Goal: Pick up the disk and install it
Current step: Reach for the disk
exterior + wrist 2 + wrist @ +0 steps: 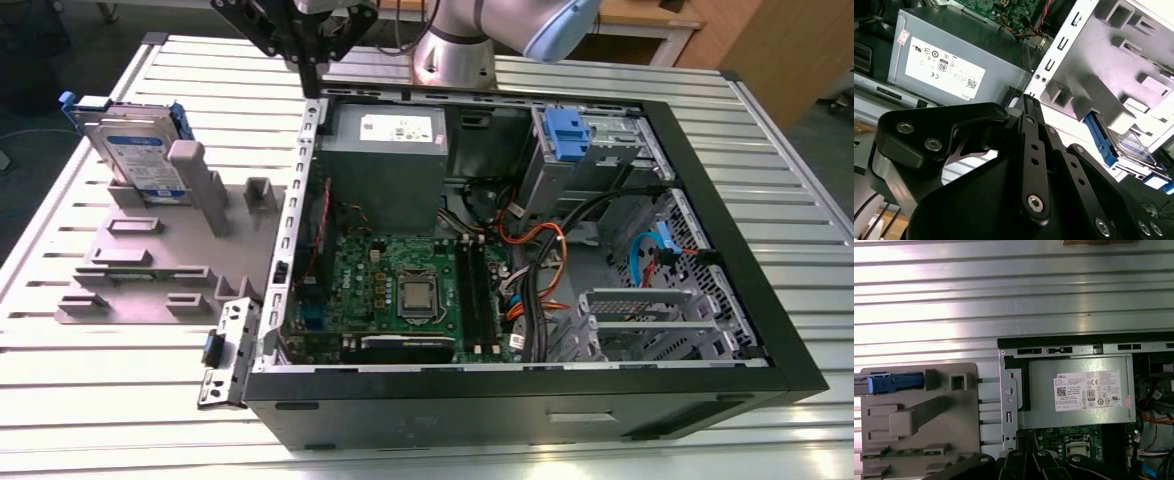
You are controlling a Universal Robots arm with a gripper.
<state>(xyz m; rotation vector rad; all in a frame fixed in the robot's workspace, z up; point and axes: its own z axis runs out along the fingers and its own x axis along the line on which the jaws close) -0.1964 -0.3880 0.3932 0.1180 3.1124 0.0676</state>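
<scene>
We judge the pick-up not yet begun: our gripper (310,82) hangs empty, jaws pressed together, above a corner of the computer case (441,410), while the disk (138,150) stands upright in the grey fixture (147,262) beside that case, so grasping it calls for parted jaws over its top edge

disk (140,150) standing in fixture (147,255), exterior view's left of computer case (534,400); both on table (107,420)
</scene>
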